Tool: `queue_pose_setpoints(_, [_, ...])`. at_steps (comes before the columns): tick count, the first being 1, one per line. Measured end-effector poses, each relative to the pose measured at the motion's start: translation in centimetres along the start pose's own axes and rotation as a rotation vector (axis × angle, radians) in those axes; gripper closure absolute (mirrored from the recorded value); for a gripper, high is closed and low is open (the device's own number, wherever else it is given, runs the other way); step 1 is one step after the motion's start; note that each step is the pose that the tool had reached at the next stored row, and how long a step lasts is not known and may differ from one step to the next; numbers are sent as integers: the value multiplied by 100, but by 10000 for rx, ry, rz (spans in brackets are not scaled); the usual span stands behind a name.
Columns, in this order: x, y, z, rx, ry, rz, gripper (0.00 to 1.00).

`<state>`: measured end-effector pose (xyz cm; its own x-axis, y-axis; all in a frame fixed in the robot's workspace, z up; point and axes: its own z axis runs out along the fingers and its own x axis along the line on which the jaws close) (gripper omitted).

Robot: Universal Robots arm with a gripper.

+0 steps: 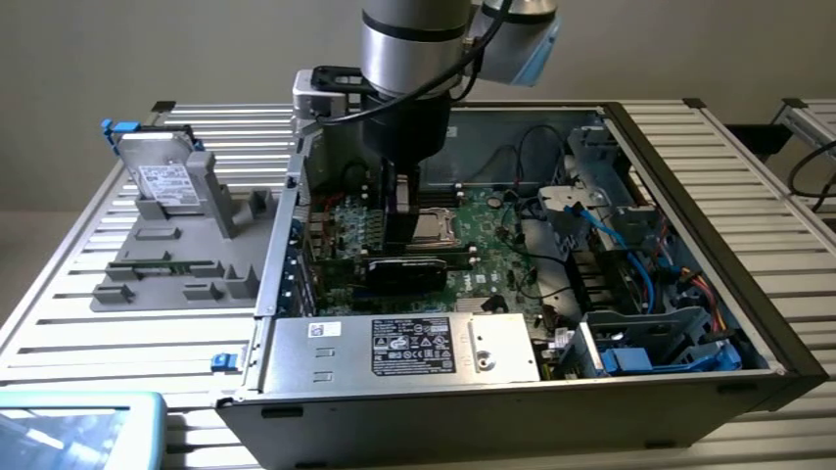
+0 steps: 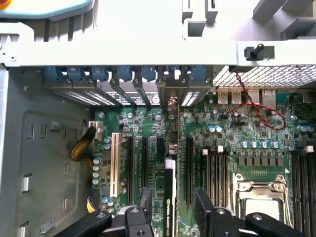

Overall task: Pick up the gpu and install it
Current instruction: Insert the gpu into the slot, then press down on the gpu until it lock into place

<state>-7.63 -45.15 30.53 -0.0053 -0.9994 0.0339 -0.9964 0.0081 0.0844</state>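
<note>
The gpu [image 1: 407, 270] is a thin black card standing on edge on the green motherboard [image 1: 490, 235] inside the open computer case [image 1: 679, 166]. In the wrist view the gpu [image 2: 169, 190] shows edge-on, in line with a slot, its metal bracket [image 2: 171, 94] against the case's rear wall. My gripper [image 1: 398, 220] hangs just above it. Its two black fingers [image 2: 146, 202] stand on either side of the card, with a gap showing on each side. The gripper [image 2: 174, 207] is open and holds nothing.
A silver hard drive [image 1: 166, 179] leans on a grey fixture [image 1: 170, 264] at the exterior view's left, outside the case. The power supply [image 1: 405, 348] sits along the case's near side in the exterior view. The CPU socket [image 2: 259, 197], memory slots, cables and a blue drive cage [image 1: 640, 343] crowd the interior.
</note>
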Motion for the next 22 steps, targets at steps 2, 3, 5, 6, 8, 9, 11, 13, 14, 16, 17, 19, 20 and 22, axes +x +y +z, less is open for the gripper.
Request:
queue_pose_setpoints(2, [0, 0, 0, 0, 2, 0, 52])
queue_pose_setpoints(3, [0, 0, -1, 0, 3, 0, 52])
queue_pose_setpoints(5, [0, 0, -1, -1, 5, 0, 52])
queue_pose_setpoints(6, [0, 0, -1, -1, 6, 1, 52])
queue_pose_setpoints(8, [-1, 0, -1, -1, 6, 0, 52])
queue_pose_setpoints(9, [-1, 0, -1, -1, 7, 0, 52])
queue_pose_setpoints(11, [-1, 0, -1, -1, 7, 1, 52])
queue_pose_setpoints(13, [-1, 0, -1, -1, 8, 1, 52])
queue_pose_setpoints(14, [-1, 0, -1, -1, 9, 1, 52])
queue_pose_setpoints(16, [-1, 0, -1, -1, 9, 1, 61])
queue_pose_setpoints(17, [-2, 0, -1, -1, 10, 1, 61])
queue_pose_setpoints(19, [-2, 0, -1, -1, 11, 1, 73])
queue_pose_setpoints(20, [-2, 0, -1, -1, 12, 1, 73])
queue_pose_setpoints(22, [-3, 13, 1, -1, 12, 7, 85])
